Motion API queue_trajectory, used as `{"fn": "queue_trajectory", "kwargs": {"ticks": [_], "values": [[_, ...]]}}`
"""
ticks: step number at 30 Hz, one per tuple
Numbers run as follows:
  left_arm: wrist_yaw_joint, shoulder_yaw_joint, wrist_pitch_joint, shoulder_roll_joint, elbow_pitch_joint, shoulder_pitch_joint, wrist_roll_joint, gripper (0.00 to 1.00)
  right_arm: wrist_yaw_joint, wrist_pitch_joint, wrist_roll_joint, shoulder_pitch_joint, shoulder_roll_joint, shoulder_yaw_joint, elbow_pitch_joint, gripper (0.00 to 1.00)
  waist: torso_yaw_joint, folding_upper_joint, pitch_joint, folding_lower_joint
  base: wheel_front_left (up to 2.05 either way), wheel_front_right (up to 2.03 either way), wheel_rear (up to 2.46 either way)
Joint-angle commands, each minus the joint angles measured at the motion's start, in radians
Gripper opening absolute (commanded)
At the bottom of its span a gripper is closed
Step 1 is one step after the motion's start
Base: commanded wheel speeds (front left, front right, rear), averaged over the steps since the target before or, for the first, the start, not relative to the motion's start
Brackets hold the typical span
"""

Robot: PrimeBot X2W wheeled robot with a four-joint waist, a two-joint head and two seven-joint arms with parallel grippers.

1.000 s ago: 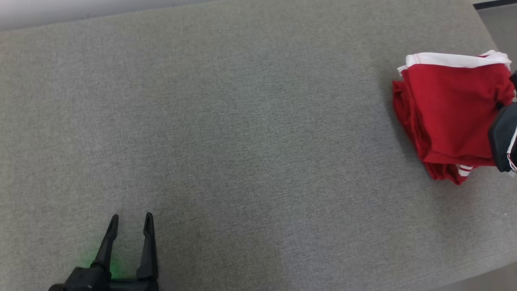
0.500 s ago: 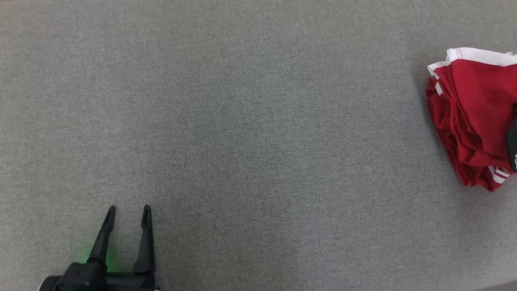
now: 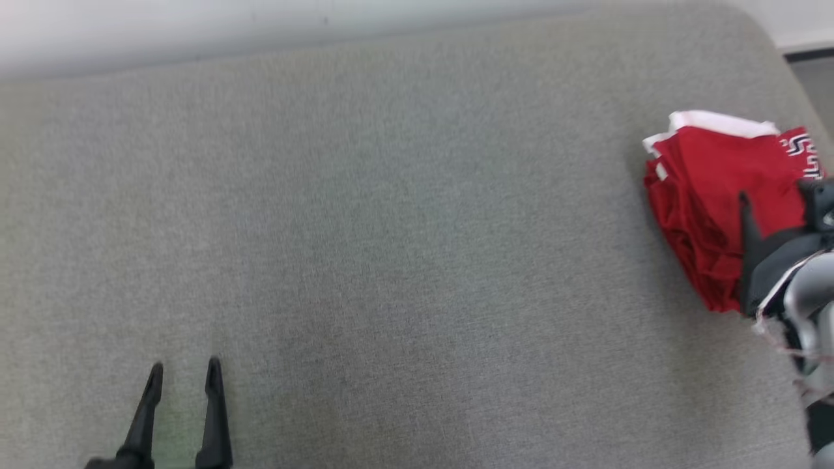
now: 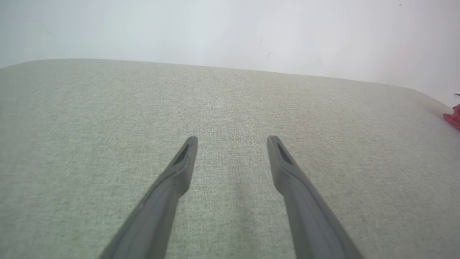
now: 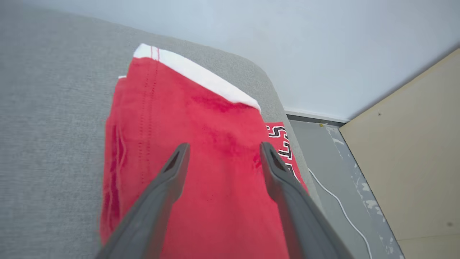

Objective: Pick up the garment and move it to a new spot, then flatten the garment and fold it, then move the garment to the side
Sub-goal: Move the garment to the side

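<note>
The garment [image 3: 707,182] is red with a white band and lies folded in a stack at the far right of the grey cloth-covered table [image 3: 391,228]. A corner with black-and-white lettering [image 5: 282,142] reaches the table's right edge. My right gripper [image 3: 775,198] hovers over the garment's near right part with its jaws open. In the right wrist view, the right gripper [image 5: 223,145] has red cloth [image 5: 201,115] below its fingers and nothing held between them. My left gripper [image 3: 184,366] is open and empty over bare table at the near left, as the left wrist view also shows of the left gripper [image 4: 233,138].
Just past the garment the table's rounded right edge [image 5: 276,104] drops to a grey floor [image 5: 330,172] with a thin white cable [image 5: 337,201]. A beige panel [image 5: 413,144] stands beyond it. A pale wall [image 3: 260,26] runs behind the table.
My right gripper has opened and let go of the garment, which now rests on the table. The head camera has shifted. The left gripper stays open and has moved slightly up and sideways.
</note>
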Motion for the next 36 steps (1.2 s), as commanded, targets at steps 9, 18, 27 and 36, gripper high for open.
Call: {"fn": "queue_trajectory", "kwargs": {"ticks": [9, 18, 27, 36], "values": [[0.024, 0.028, -0.003, -0.005, -0.011, 0.103, -0.040, 1.00, -0.003, -0.105, 0.081, 0.177, 0.101, 0.035, -0.142, 1.00, -0.030, 0.0000, -0.179, 0.0001, 0.00, 0.00, 0.00], [0.062, 0.031, -0.003, -0.005, 0.028, 0.156, -0.067, 1.00, -0.003, -0.244, 0.155, 0.333, 0.158, 0.112, -0.180, 1.00, -0.016, 0.0000, -0.257, 0.0001, 0.00, 0.00, 0.00], [0.057, 0.066, -0.003, -0.005, 0.103, 0.174, -0.051, 1.00, -0.003, -0.353, 0.186, 0.432, 0.226, 0.179, -0.134, 1.00, 0.001, 0.0000, -0.294, 0.0001, 0.00, 0.00, 0.00], [0.037, 0.073, -0.003, -0.005, 0.152, 0.173, -0.013, 1.00, -0.003, -0.445, 0.168, 0.453, 0.252, 0.191, -0.057, 1.00, 0.020, 0.0000, -0.321, 0.0001, 0.00, 0.00, 0.00]]}}
